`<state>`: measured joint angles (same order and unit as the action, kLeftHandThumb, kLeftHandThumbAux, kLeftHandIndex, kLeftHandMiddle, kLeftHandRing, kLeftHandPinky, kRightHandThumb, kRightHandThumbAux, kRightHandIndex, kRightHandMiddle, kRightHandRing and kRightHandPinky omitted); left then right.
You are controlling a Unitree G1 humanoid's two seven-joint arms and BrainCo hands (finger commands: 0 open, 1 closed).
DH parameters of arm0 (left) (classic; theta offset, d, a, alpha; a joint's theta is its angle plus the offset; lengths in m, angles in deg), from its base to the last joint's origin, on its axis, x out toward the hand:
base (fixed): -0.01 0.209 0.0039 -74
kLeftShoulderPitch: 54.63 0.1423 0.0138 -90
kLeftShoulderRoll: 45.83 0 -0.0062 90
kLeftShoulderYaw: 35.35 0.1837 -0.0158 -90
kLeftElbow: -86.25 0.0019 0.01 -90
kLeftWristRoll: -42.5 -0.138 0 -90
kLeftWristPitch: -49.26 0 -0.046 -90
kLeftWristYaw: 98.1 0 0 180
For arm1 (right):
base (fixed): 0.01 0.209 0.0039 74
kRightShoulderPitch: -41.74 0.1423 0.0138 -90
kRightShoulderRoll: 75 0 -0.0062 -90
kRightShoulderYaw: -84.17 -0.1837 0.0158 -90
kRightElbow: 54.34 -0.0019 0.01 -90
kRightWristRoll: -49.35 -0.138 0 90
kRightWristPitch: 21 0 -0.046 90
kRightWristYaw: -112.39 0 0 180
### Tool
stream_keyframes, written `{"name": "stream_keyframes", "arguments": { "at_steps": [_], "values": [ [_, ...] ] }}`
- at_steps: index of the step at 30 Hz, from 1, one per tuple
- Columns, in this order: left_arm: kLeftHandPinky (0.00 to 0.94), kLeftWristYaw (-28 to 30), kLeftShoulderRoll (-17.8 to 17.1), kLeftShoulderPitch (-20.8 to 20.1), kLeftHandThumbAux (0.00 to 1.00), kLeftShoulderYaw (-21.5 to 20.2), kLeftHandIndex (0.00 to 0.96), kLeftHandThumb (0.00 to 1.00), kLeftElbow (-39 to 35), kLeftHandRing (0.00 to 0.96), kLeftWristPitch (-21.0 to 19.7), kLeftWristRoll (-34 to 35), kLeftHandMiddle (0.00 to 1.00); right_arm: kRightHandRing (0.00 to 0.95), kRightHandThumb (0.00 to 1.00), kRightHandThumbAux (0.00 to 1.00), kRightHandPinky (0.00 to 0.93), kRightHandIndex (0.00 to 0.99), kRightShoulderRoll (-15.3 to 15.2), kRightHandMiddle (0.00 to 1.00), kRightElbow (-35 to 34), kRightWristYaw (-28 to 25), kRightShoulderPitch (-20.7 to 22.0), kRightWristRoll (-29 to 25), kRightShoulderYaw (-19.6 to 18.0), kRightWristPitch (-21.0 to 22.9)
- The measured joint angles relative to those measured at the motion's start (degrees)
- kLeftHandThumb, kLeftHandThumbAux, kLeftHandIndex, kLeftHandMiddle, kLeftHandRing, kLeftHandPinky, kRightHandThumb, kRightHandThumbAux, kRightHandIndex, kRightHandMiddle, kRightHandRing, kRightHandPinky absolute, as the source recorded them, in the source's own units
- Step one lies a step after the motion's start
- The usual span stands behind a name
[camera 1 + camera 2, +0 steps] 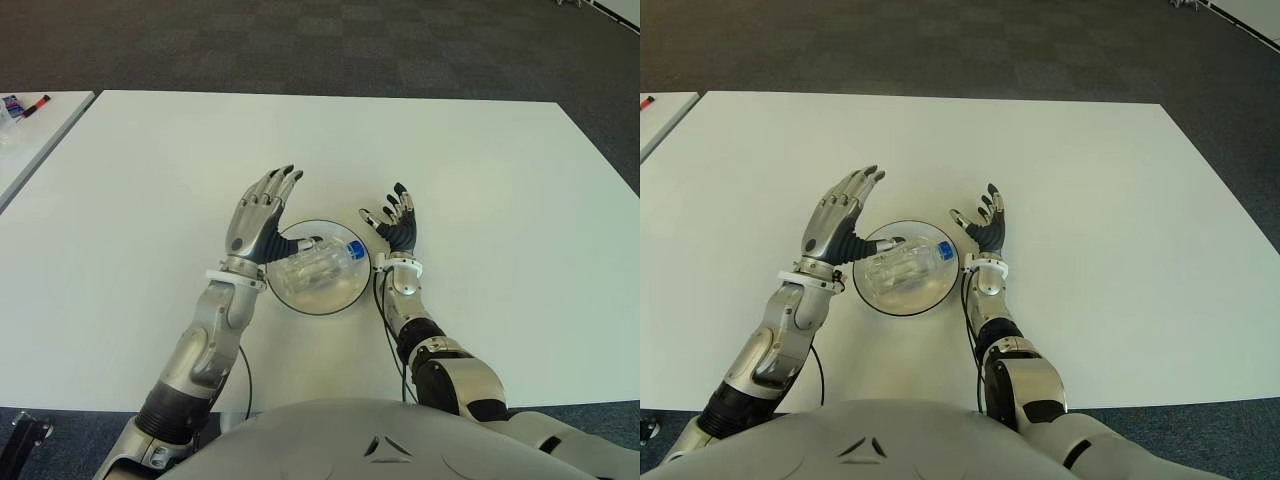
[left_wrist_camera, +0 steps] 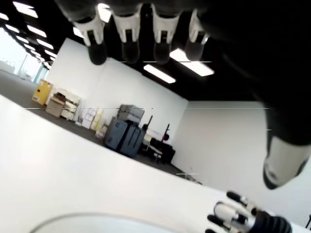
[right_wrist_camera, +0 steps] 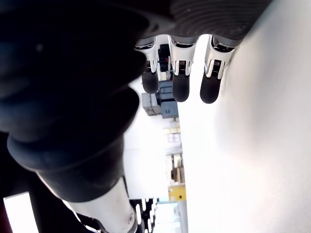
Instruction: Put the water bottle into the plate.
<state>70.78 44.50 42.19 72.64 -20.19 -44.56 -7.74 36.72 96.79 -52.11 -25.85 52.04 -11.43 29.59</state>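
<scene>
A clear water bottle (image 1: 318,264) with a blue cap lies on its side inside the round glass plate (image 1: 310,301) on the white table. My left hand (image 1: 262,212) is raised at the plate's left edge, fingers spread, with the thumb tip close to the bottle. My right hand (image 1: 393,225) stands just right of the plate, fingers spread and holding nothing. In the left wrist view the plate's rim (image 2: 87,217) shows low down, with the right hand (image 2: 243,216) beyond it. The right wrist view shows its own extended fingers (image 3: 180,77) over the table.
The white table (image 1: 500,180) spreads wide around the plate. A second table at the far left carries markers (image 1: 25,105). Dark carpet (image 1: 300,40) lies beyond the far edge.
</scene>
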Motion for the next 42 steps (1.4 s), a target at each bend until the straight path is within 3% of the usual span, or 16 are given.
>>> {"name": "stream_keyframes", "arguments": {
  "at_steps": [13, 20, 25, 36, 42],
  "values": [
    [0.0, 2.9, 0.5, 1.4, 0.698, -7.5, 0.0, 0.0, -6.6, 0.0, -0.2, 7.0, 0.0, 0.108, 0.0, 0.94, 0.177, 0.103, 0.0, 0.092, 0.0, 0.4, 0.0, 0.4, 0.2, 0.5],
    [0.0, 3.2, -3.2, 1.3, 0.675, -14.7, 0.0, 0.0, -0.7, 0.0, 1.9, 11.7, 0.0, 0.105, 0.0, 0.925, 0.164, 0.1, -0.1, 0.089, -0.1, 1.0, 0.0, 0.9, 0.4, 0.6],
    [0.0, 3.2, -3.1, 1.3, 0.655, -15.9, 0.0, 0.0, 0.8, 0.0, 0.5, 12.7, 0.0, 0.102, 0.0, 0.93, 0.166, 0.101, -0.1, 0.089, -0.2, 0.9, 0.0, 1.0, 0.3, 0.6],
    [0.0, 5.8, -0.4, 0.4, 0.59, -17.0, 0.0, 0.0, 1.6, 0.0, -2.2, 18.5, 0.0, 0.107, 0.0, 0.939, 0.173, 0.102, -0.3, 0.092, -0.1, 0.4, 0.0, 1.1, 0.3, 0.9],
    [0.0, 6.5, 3.0, -3.4, 0.489, -18.8, 0.0, 0.0, 8.3, 0.0, -4.5, 25.5, 0.0, 0.108, 0.0, 0.943, 0.176, 0.104, -0.3, 0.095, -0.1, 0.3, 0.0, 1.2, 0.2, 1.1]
  ]
}}
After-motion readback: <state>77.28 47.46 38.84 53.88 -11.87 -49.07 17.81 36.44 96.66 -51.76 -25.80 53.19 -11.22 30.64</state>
